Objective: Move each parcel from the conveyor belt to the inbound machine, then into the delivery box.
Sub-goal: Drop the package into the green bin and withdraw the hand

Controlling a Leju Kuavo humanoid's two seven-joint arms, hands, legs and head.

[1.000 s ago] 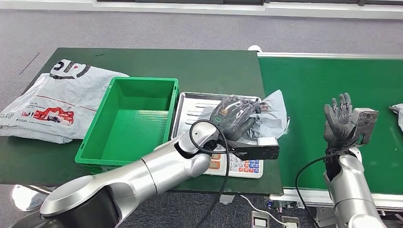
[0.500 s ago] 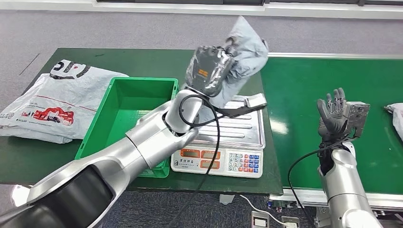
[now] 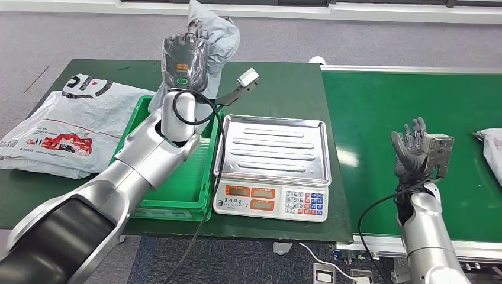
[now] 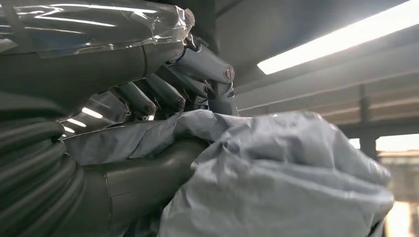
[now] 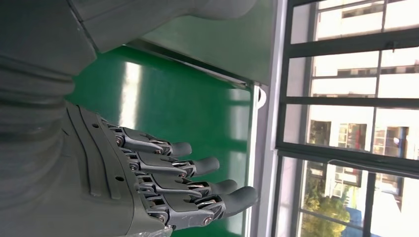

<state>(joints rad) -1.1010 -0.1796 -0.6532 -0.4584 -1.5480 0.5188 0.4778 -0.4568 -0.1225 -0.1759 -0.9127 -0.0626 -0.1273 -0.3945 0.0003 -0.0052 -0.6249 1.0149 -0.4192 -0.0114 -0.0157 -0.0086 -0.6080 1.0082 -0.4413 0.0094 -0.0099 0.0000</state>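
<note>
My left hand [image 3: 184, 62] grips a crumpled grey parcel [image 3: 214, 35] high above the far end of the green delivery box [image 3: 171, 154]. In the left wrist view the grey bag [image 4: 276, 182] bulges out of the hand [image 4: 163, 94], whose fingers curl over it. The steel tray of the inbound scale [image 3: 273, 148] lies bare beside the box. My right hand [image 3: 414, 154] stands upright over the green conveyor belt [image 3: 391, 118] with fingers spread and holds nothing; the right wrist view shows its fingers [image 5: 173, 173] straight. Another grey parcel [image 3: 491, 151] lies at the belt's right edge.
A large white printed bag [image 3: 65, 124] lies on the dark green table [image 3: 272, 83] left of the box. The scale's keypad and displays [image 3: 271, 201] face the table's front edge. A cable hangs from my left wrist over the box and scale.
My left hand lifted the grey parcel off the scale tray and swung it left and up over the box. The right hand drifted slightly lower, still spread.
</note>
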